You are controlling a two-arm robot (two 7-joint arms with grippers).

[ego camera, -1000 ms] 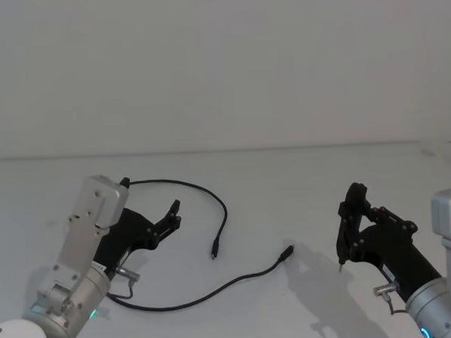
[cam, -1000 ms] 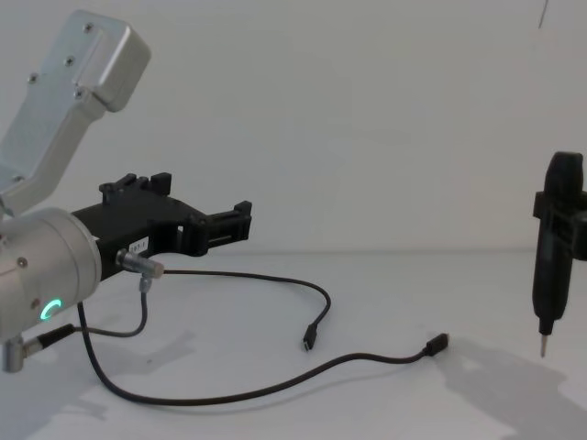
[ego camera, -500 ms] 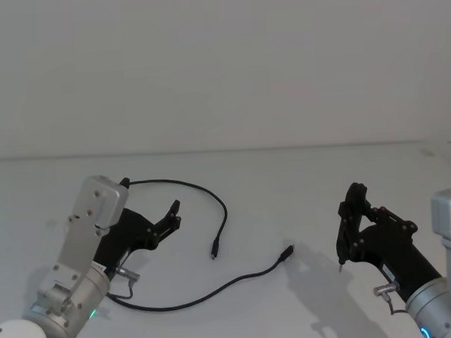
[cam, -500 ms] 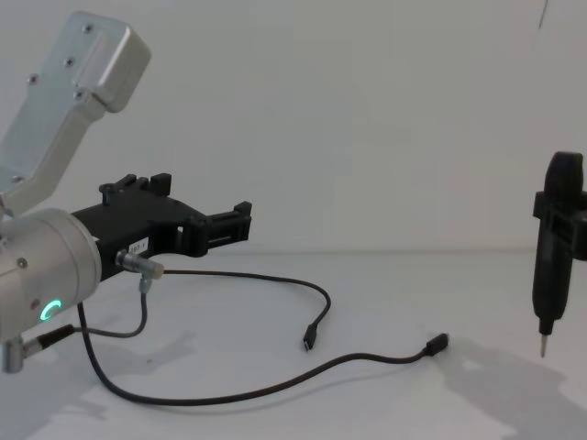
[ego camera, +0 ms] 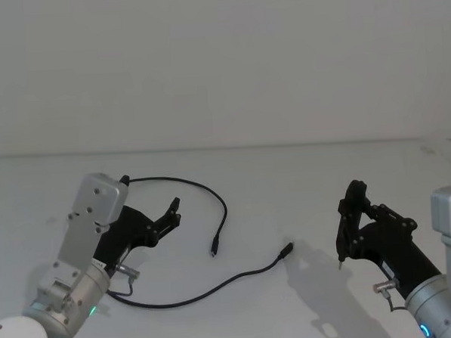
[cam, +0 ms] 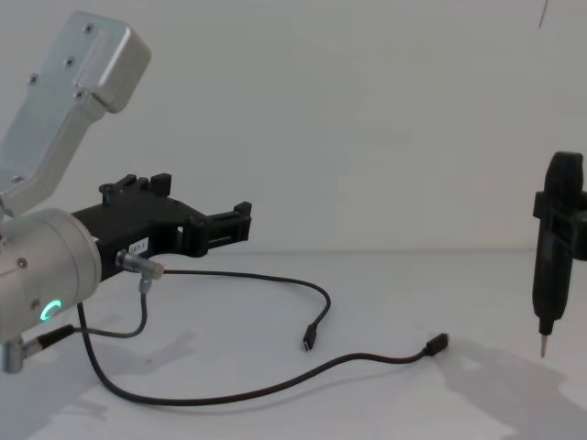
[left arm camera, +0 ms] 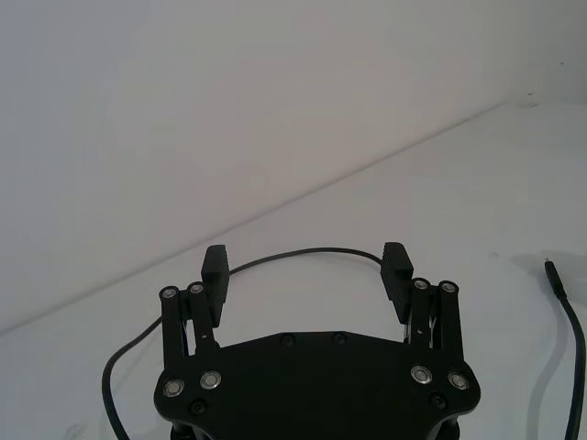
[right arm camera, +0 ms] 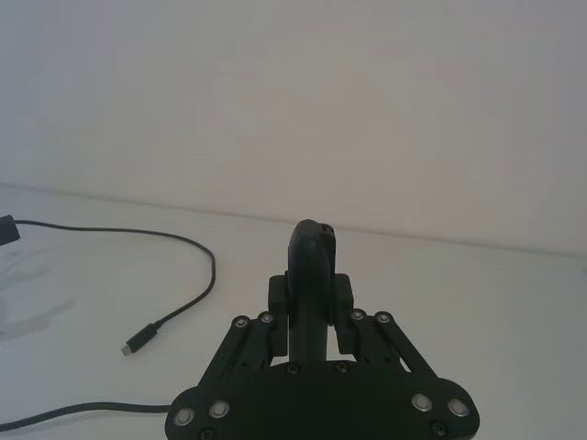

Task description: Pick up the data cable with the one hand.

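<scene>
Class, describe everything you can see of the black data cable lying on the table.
The data cable is long, thin, black and flexible-looking, with a small black plug at each end. It lies slack on the white table in an open loop, its plugs apart near the middle. The open left gripper hovers over its left part without gripping it. The right gripper, holding a pen-like tool, stands clear.

Data cable [ego camera: 224,207] black; left end effector [ego camera: 173,212] black, ring [cam: 48,310] glowing green; pen tool [cam: 550,266] black; table [ego camera: 287,188] white.
</scene>
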